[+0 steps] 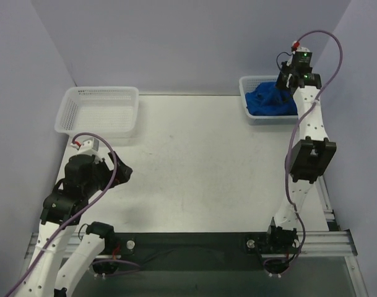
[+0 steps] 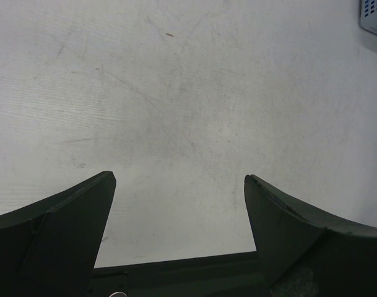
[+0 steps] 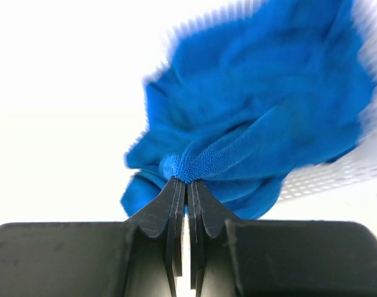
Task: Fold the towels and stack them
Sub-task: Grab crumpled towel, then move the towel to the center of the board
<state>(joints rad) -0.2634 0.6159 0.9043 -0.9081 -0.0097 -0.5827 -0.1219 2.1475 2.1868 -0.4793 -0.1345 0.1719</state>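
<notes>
Royal-blue towels (image 1: 270, 101) lie bunched in a white mesh basket (image 1: 247, 86) at the table's far right. My right gripper (image 1: 282, 83) is lifting a towel up from that heap. In the right wrist view its jaws are pressed together, and the right gripper (image 3: 188, 182) is shut on a pinched fold of a towel (image 3: 262, 99), whose cloth rises in a ridge from the tips. My left gripper (image 1: 121, 171) hovers over bare table at the near left. From the left wrist camera the left gripper (image 2: 179, 178) is open, nothing between its fingers (image 2: 83, 213).
Another white mesh basket (image 1: 100, 110) stands at the far left with nothing showing in it. A corner of the towel basket (image 2: 374, 17) shows at the top right of the left wrist view. Grey walls enclose the table on three sides.
</notes>
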